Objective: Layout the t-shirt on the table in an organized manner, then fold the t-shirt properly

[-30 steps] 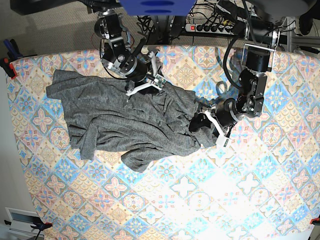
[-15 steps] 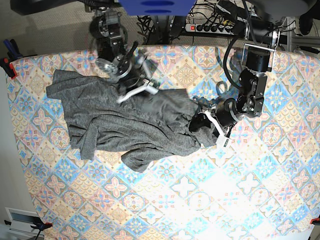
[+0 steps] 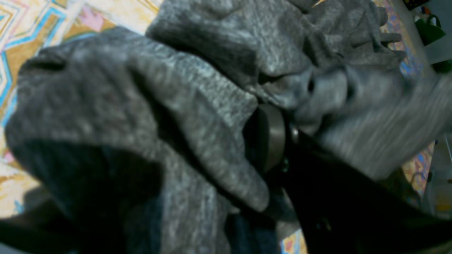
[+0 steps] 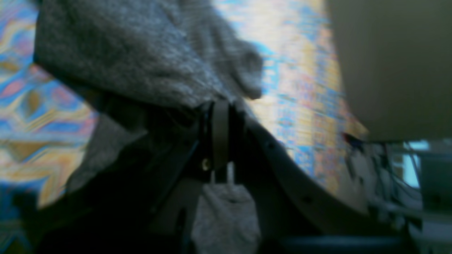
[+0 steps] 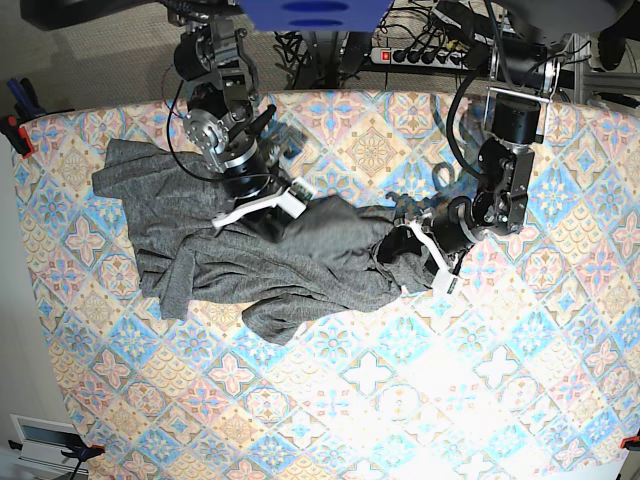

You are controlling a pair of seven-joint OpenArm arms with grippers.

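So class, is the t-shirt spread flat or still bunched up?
Bunched up: the t-shirt lies in rumpled folds on the table, gathered toward the middle, with no neat outline of body and sleeves.

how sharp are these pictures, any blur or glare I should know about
Base view: mostly sharp, though the right gripper is smeared and the table washes out pale toward the lower right. Left wrist view: soft focus, the t-shirt streaked at right, deep shadow along the bottom. Right wrist view: heavy blur, the tile pattern streaked, the lower part very dark.
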